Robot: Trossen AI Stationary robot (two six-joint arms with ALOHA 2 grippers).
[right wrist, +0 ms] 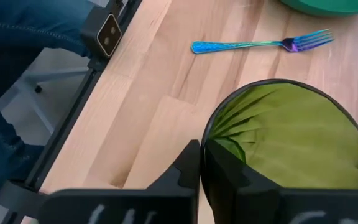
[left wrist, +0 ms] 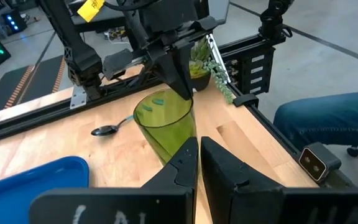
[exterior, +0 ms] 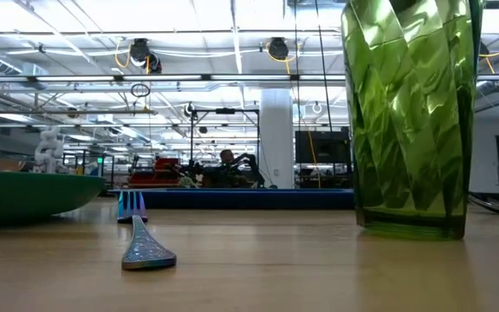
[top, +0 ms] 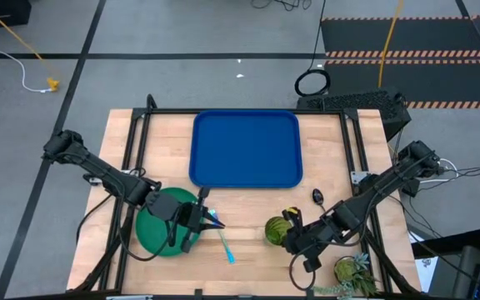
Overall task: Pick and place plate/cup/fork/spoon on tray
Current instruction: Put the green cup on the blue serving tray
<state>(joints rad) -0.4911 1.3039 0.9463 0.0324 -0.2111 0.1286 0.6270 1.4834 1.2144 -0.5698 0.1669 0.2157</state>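
Observation:
The green cup (top: 277, 229) stands upright on the wood at the near right; it is on the right in the low view (exterior: 410, 113). My right gripper (top: 293, 239) is shut on its rim. The green plate (top: 161, 223) lies at the near left, and my left gripper (top: 197, 218) hangs shut and empty over its right edge. The fork (top: 222, 239) lies between plate and cup. The spoon (top: 317, 197) lies right of the blue tray (top: 245, 150), which holds nothing. My right gripper pinches the cup's wall at the rim (right wrist: 207, 135), one finger inside the cup and one outside. The fingers come from above, slanting in from the table's right. The cup stands upright with its base on the table (exterior: 410, 227).
A potted plant (top: 355, 271) stands at the near right corner, close in front of my right arm. A person in blue jeans (left wrist: 328, 118) sits just beyond the table's near edge. Black frame rails (top: 136, 142) run along both sides of the table.

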